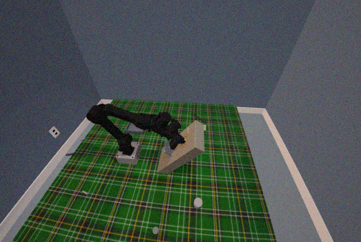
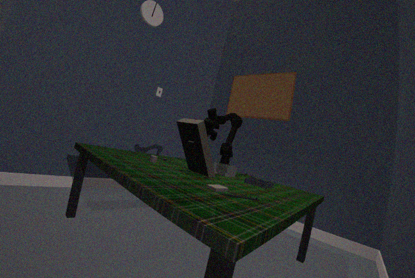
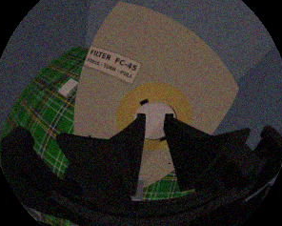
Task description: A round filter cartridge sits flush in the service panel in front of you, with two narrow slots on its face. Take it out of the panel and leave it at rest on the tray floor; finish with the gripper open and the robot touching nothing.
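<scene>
The service panel (image 1: 199,138) (image 2: 194,147) (image 3: 173,56) stands tilted on the table, with an orange ring (image 3: 126,106) on its face. The pale round filter cartridge (image 3: 155,128) sits inside that ring; whether it stands proud of the face cannot be told. My gripper (image 1: 184,141) (image 3: 153,117) is at the cartridge face, its two fingertips a little apart and shut on the cartridge at its slots, which the tips cover. In the exterior view the panel hides the fingertips. The grey tray (image 1: 135,128) (image 2: 258,181) lies beyond the robot base in the top view, away from the gripper.
A grey piece (image 1: 168,148) juts from the panel's lower face, near the gripper. A pale block (image 1: 204,127) (image 2: 217,188) (image 3: 69,88) and a thin dark rod (image 1: 198,117) lie behind the panel. Two pale cylinders, one larger (image 1: 197,202) and one smaller (image 1: 155,230), stand on the table.
</scene>
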Controlling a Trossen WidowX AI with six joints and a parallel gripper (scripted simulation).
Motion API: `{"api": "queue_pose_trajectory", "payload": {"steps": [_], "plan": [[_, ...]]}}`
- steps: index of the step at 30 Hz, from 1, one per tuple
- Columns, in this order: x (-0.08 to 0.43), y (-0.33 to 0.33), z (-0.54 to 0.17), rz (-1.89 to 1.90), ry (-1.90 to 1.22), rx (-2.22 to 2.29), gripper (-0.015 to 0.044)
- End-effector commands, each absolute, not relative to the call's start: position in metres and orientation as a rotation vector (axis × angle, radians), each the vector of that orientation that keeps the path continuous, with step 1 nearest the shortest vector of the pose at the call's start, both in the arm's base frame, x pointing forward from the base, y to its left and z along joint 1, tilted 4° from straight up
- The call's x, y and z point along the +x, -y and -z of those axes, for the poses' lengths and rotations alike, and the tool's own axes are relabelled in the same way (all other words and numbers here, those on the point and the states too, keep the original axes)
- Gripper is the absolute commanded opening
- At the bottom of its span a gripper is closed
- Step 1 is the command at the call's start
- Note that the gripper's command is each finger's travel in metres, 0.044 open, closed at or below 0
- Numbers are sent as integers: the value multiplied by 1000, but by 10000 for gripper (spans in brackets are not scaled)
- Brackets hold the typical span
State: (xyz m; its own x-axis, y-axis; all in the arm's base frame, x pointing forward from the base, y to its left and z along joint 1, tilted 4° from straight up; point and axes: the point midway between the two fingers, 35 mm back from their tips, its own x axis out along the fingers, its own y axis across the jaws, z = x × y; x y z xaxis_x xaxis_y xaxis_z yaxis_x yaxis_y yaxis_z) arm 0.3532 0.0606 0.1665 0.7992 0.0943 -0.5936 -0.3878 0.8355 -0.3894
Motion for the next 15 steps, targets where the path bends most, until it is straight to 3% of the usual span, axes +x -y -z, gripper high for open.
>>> {"api": "queue_pose_trajectory", "payload": {"steps": [1,15], "plan": [[357,-61,-165,-227,-604,-387,0],[357,-61,-165,-73,-637,84,0]]}}
